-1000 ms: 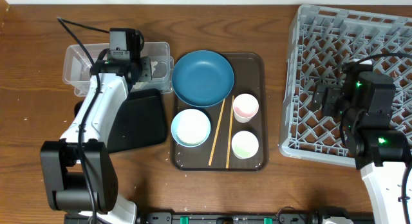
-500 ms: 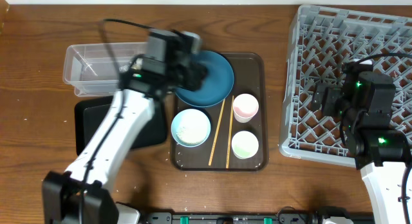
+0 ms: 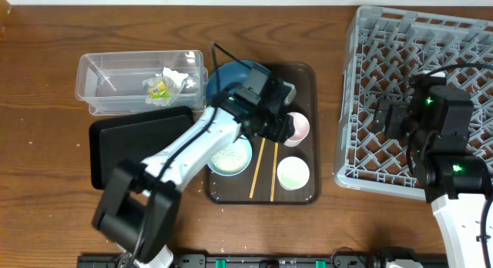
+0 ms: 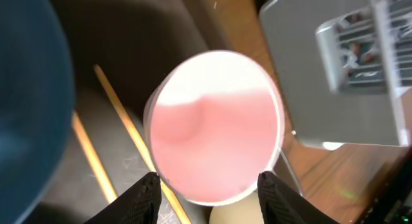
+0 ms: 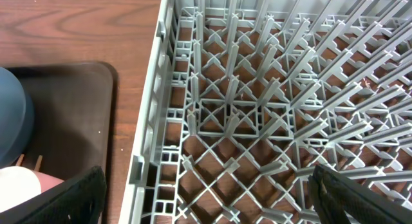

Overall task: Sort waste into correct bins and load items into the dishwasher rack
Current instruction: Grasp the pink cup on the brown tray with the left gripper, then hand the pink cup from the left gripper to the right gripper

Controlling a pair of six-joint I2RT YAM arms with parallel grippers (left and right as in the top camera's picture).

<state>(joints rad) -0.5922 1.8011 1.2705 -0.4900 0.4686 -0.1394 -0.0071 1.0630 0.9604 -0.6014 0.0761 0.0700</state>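
Note:
My left gripper [image 3: 286, 128] [image 4: 209, 193] is open, its fingers straddling a small white cup [image 3: 302, 126] [image 4: 212, 127] with a pink tint inside, on the brown tray. The second cup [image 3: 293, 173] stands just in front. Two wooden chopsticks [image 3: 262, 159] [image 4: 122, 124] lie beside the white bowl [image 3: 229, 157], which holds rice grains. The blue bowl [image 3: 229, 74] is partly hidden by my arm. The napkin [image 3: 174, 78] and yellow-green wrapper [image 3: 158, 88] lie in the clear tub [image 3: 115, 95]. My right gripper [image 3: 385, 114] [image 5: 212, 198] is open and empty over the grey rack [image 3: 431, 45] [image 5: 257, 89].
The black tray [image 3: 131, 149] lies in front of the clear tub. The brown serving tray [image 3: 304, 192] [image 5: 71, 102] holds the dishes, left of the rack. The rack's raised wall [image 5: 158, 89] stands between tray and right gripper.
My left arm swung right from over the clear tub, across the blue bowl, to the pink-tinted cup. The napkin and wrapper now show in the tub. The right arm has not moved.

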